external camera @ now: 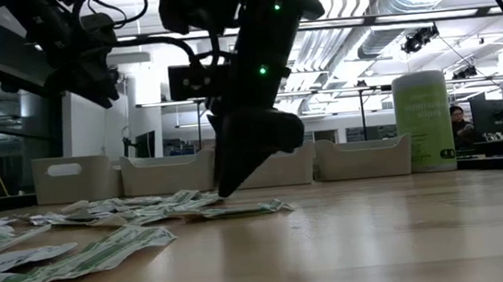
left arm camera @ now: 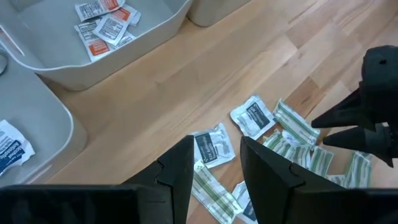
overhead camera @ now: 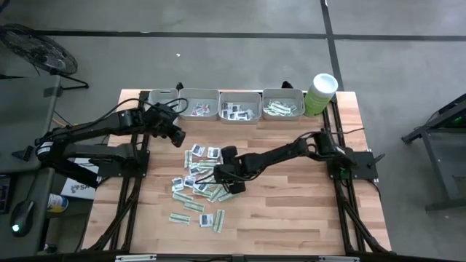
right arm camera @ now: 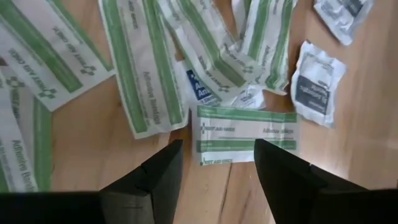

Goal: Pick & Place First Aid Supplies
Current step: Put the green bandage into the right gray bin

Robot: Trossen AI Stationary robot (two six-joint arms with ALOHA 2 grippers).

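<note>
The first aid supplies (overhead camera: 198, 182) lie scattered in a loose heap on the wooden table (overhead camera: 291, 211), in front of the row of grey trays (overhead camera: 239, 103); some sachets already sit inside the trays. The right gripper (overhead camera: 231, 177) is down at the heap's edge on the right-hand side, its jaws spread wide and empty, with a green-striped strip (right arm camera: 247, 132) lying flat just ahead of the fingers (right arm camera: 155, 171). The left gripper (overhead camera: 177, 138) hangs above the table between the trays and the heap, jaws partly apart and holding nothing. A tall green tub (overhead camera: 320, 93) stands just beside the end tray
</note>
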